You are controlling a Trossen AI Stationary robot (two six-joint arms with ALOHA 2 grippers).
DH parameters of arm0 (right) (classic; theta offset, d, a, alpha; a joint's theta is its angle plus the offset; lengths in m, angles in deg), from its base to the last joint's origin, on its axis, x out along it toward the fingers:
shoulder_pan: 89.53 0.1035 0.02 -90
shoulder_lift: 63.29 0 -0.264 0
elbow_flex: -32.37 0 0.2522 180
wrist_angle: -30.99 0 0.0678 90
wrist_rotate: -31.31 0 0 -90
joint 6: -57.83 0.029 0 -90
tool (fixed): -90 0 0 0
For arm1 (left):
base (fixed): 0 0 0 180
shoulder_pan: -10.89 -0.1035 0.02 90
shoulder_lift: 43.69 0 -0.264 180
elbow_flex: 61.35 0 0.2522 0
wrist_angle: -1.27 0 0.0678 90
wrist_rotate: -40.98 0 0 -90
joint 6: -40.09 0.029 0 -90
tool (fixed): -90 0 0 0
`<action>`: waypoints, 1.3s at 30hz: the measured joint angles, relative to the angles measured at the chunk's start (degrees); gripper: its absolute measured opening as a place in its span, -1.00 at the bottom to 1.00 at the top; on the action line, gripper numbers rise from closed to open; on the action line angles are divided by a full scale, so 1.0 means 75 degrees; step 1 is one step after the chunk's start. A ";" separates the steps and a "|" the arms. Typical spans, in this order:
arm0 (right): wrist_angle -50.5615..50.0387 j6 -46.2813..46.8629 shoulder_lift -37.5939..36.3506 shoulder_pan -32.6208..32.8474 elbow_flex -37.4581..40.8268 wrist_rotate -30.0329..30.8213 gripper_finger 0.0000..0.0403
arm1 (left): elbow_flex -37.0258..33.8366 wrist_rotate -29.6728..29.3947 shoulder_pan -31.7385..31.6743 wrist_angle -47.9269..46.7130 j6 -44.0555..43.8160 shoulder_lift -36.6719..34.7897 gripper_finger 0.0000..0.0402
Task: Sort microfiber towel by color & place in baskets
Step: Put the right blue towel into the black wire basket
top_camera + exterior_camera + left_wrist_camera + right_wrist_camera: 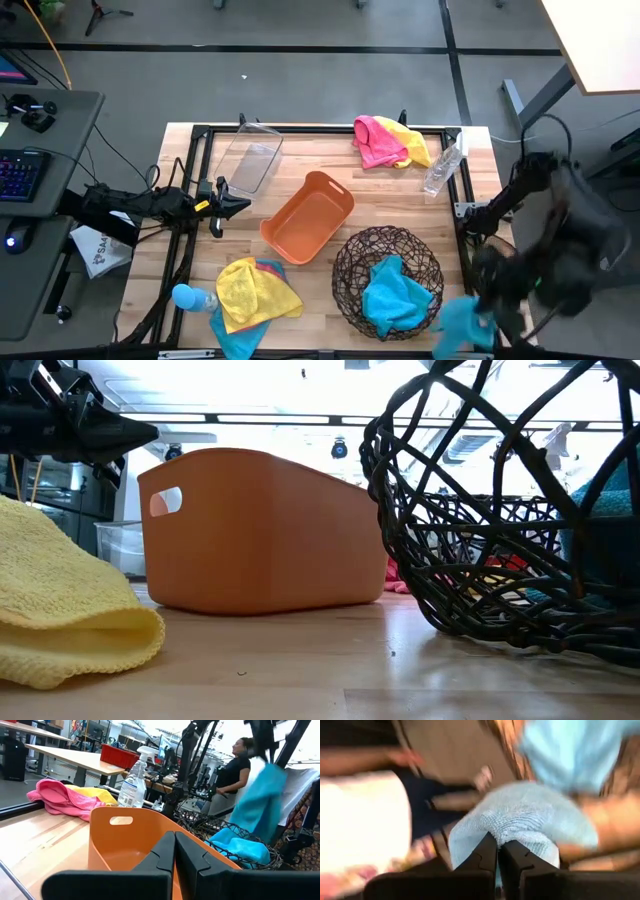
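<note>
The right gripper (497, 851) pinches a blue towel (520, 822) between its pressed-together fingers. In the high view that gripper (478, 312) sits at the lower right of the frame, with the towel (460, 325) hanging in the air from its fingers. It looks blurry, so I think the arm is swinging. It holds the towel up high, I guess, so it can drop it into the round wire basket (350, 262) just beside it. Another blue towel (397, 295) already lies in there, so blue goes with blue.

The left gripper (175, 855) waits at the left of the table with its fingers shut on nothing, near the clear bin (248, 157).

The orange tub (308, 217) in the middle holds nothing yet. A yellow towel (256, 290) lies on more blue cloth at the lower left. A pink towel (377, 142) and another yellow one rest at the upper middle, beside a bottle (441, 168). Those are not sorted yet.
</note>
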 joint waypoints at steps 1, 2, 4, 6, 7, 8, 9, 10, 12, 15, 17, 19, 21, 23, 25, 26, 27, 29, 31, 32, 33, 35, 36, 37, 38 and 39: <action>-0.0246 -0.0210 -0.0031 -0.0086 -0.0385 0.0471 -1.00 | 0.0001 -0.0003 -0.0001 0.0003 0.0001 0.0000 -1.00; -0.0481 -0.0503 -0.0040 -0.0172 -0.0775 0.0983 -1.00 | 0.0000 -0.0003 -0.0001 0.0003 0.0003 -0.0001 -1.00; -0.0764 -0.1300 -0.0035 -0.0385 -0.1473 0.2050 -1.00 | 0.0000 -0.0002 -0.0002 0.0000 0.0001 -0.0001 -1.00; -0.0764 -0.2325 -0.0041 -0.0706 -0.1986 0.2998 -1.00 | 0.0000 -0.0003 -0.0001 0.0002 0.0002 -0.0002 -1.00; -0.0708 -0.2875 -0.0041 -0.0936 -0.2153 0.3364 -1.00 | 0.0000 -0.0003 -0.0001 0.0000 0.0001 -0.0001 -1.00; -0.0575 -0.3424 -0.0041 -0.1223 -0.2262 0.3587 -1.00 | 0.0000 -0.0002 -0.0003 0.0002 0.0001 -0.0001 -1.00; -0.0353 -0.3995 -0.0023 -0.1577 -0.2323 0.3665 -1.00 | 0.0000 -0.0003 -0.0003 0.0000 0.0000 0.0000 -1.00; -0.0092 -0.4546 0.0003 -0.1955 -0.2332 0.3607 -1.00 | 0.0000 -0.0003 0.0000 0.0003 0.0003 0.0000 -1.00; 0.0439 -0.5499 0.0072 -0.2696 -0.2234 0.3020 -1.00 | 0.0000 -0.0003 -0.0003 0.0002 0.0002 -0.0003 -1.00; 0.1021 -0.6283 0.0243 -0.3481 -0.2085 0.1597 -1.00 | 0.0000 -0.0003 -0.0003 0.0001 0.0000 -0.0003 -1.00; 0.1218 -0.6515 0.0356 -0.3730 -0.2091 0.0802 -1.00 | 0.0000 -0.0003 -0.0001 0.0003 0.0001 0.0000 -1.00; 0.1298 -0.6564 0.0416 -0.3748 -0.2098 0.0277 -1.00 | 0.0000 -0.0003 0.0000 0.0003 0.0003 -0.0003 -1.00; 0.1268 -0.6383 0.0439 -0.3672 -0.2097 -0.0040 -1.00 | 0.0000 0.0000 -0.0003 0.0002 0.0001 0.0000 -1.00; 0.1080 -0.6060 0.0440 -0.3497 -0.2096 -0.0117 -1.00 | 0.0000 -0.0001 -0.0002 0.0003 0.0003 0.0000 -1.00; 0.0705 -0.5676 0.0437 -0.3316 -0.2096 0.0025 -1.00 | 0.0000 -0.0003 -0.0002 0.0002 0.0003 0.0000 -1.00; 0.0425 -0.5462 0.0462 -0.3222 -0.2096 0.0168 -1.00 | 0.0000 -0.0001 0.0000 0.0001 0.0000 -0.0002 -1.00; 0.0115 -0.5261 0.0503 -0.3141 -0.2096 0.0334 -1.00 | 0.0000 -0.0003 0.0000 0.0003 0.0000 0.0000 -1.00; -0.0436 -0.4996 0.0667 -0.3034 -0.2096 0.0536 -1.00 | 0.0001 -0.0001 0.0000 0.0000 0.0002 -0.0002 -1.00; -0.0861 -0.4973 0.0905 -0.2992 -0.2092 0.0622 -1.00 | 0.0000 -0.0003 -0.0001 0.0003 0.0001 -0.0001 -1.00; -0.1002 -0.4981 0.1034 -0.2992 -0.2088 0.0678 -1.00 | 0.0000 -0.0003 0.0000 0.0000 0.0002 -0.0003 -1.00; -0.1116 -0.4991 0.1154 -0.2995 -0.2088 0.0760 -1.00 | 0.0001 -0.0003 -0.0001 0.0002 0.0000 -0.0001 -1.00; -0.1293 -0.5046 0.1380 -0.3023 -0.2088 0.0998 -1.00 | 0.0000 0.0000 -0.0003 0.0003 0.0000 0.0000 -1.00; -0.1334 -0.5108 0.1492 -0.3060 -0.2088 0.1102 -1.00 | 0.0000 -0.0003 -0.0003 0.0000 0.0000 0.0000 -1.00; -0.1346 -0.5184 0.1608 -0.3087 -0.2088 0.1140 -1.00 | 0.0000 -0.0003 0.0000 0.0002 0.0001 -0.0001 -1.00; -0.1344 -0.5242 0.1721 -0.3099 -0.2088 0.1137 -1.00 | 0.0000 -0.0003 -0.0001 0.0001 0.0000 0.0000 -1.00; -0.1345 -0.5311 0.1831 -0.3101 -0.2088 0.1096 -1.00 | 0.0000 -0.0003 0.0000 0.0001 0.0000 0.0000 -1.00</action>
